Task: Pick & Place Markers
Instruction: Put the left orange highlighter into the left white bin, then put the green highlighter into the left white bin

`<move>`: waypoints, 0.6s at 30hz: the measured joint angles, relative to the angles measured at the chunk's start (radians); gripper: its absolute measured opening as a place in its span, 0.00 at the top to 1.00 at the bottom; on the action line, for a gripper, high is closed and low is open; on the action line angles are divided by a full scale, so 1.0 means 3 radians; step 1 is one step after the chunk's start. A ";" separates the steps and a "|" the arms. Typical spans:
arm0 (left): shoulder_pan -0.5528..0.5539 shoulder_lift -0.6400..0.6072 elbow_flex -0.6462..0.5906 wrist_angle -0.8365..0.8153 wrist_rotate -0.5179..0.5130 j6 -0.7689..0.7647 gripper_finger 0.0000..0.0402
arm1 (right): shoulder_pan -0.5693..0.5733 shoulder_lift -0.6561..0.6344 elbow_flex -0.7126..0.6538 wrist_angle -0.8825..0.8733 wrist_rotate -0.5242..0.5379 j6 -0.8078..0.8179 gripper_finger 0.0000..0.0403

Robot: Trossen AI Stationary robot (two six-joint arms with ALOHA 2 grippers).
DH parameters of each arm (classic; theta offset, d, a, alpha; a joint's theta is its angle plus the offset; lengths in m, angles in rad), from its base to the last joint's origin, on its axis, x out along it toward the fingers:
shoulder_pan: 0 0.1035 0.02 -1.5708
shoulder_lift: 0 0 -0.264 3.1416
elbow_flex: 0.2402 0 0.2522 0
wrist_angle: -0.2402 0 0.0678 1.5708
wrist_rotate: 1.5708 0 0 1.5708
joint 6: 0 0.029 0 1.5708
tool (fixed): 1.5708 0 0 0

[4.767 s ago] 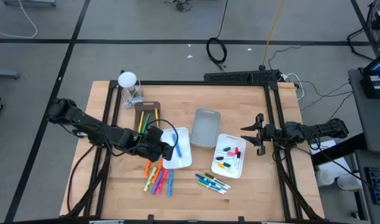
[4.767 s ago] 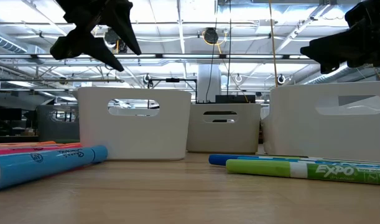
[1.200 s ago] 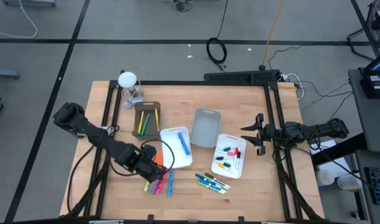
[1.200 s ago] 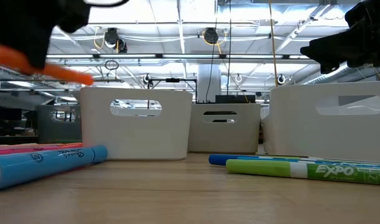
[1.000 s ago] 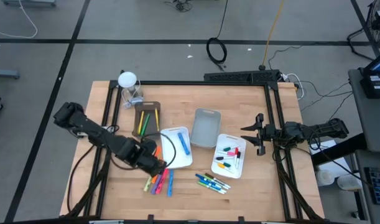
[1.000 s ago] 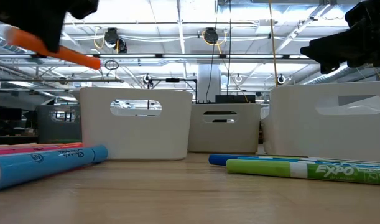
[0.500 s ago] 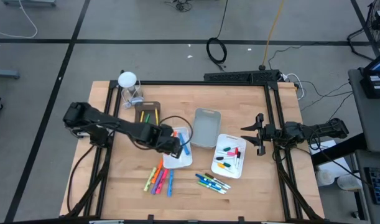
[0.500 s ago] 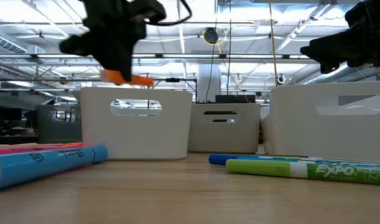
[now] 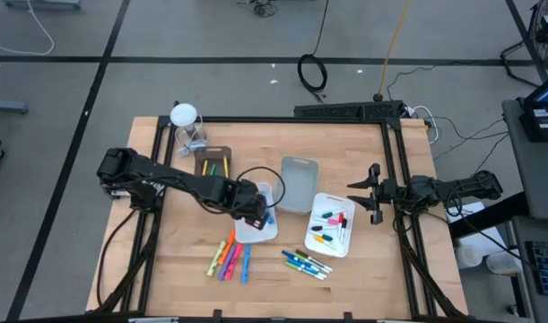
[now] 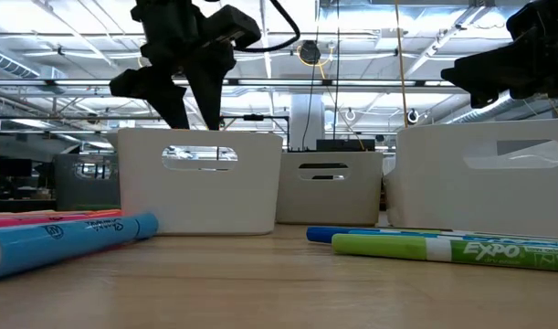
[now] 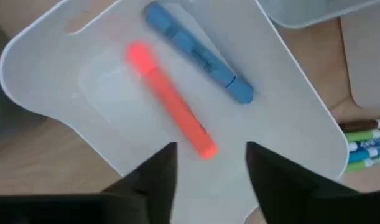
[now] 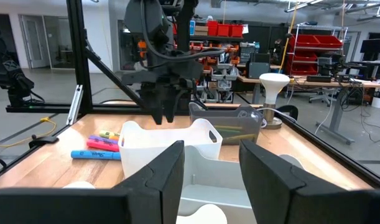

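Left gripper [image 11: 208, 163] spread wide, empty, above white plastic tray [image 11: 289, 118] | slim orange marker [image 11: 171, 99] lies inside beside blue marker [image 11: 199, 51] | lift straight clear | right gripper [image 9: 373, 194] parted, idle at tabletop [image 9: 345, 144] edge

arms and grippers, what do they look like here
Both arms are black, jointed and slim, with black cables looping along them. The left gripper has two dark, flat, tapering fingers; the right gripper is the same build, with broad dark fingers. No markings show.
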 joint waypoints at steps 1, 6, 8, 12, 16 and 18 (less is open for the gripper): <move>0.0000 -0.0001 0.0000 0.0000 0.0022 0.0049 0.47 | -0.0001 0.0000 0.0000 0.0001 0.0000 0.0000 0.65; -0.0012 0.0000 0.0000 -0.0049 0.0375 0.0210 0.36 | 0.0000 0.0001 -0.0001 0.0000 0.0000 0.0000 0.65; -0.0065 0.0000 0.0000 -0.0165 0.0494 0.0167 0.35 | -0.0001 0.0000 0.0000 0.0001 0.0000 0.0000 0.65; -0.0284 0.0000 0.0000 -0.0555 0.0563 -0.0141 0.35 | -0.0001 0.0000 0.0000 0.0000 -0.0001 0.0000 0.65; -0.0535 0.0000 -0.0001 -0.0911 0.0481 -0.0637 0.38 | 0.0000 0.0001 -0.0001 0.0000 0.0000 0.0000 0.65; -0.0670 0.0000 -0.0001 -0.0997 0.0443 -0.0831 0.39 | 0.0000 0.0001 0.0000 0.0001 0.0000 0.0000 0.65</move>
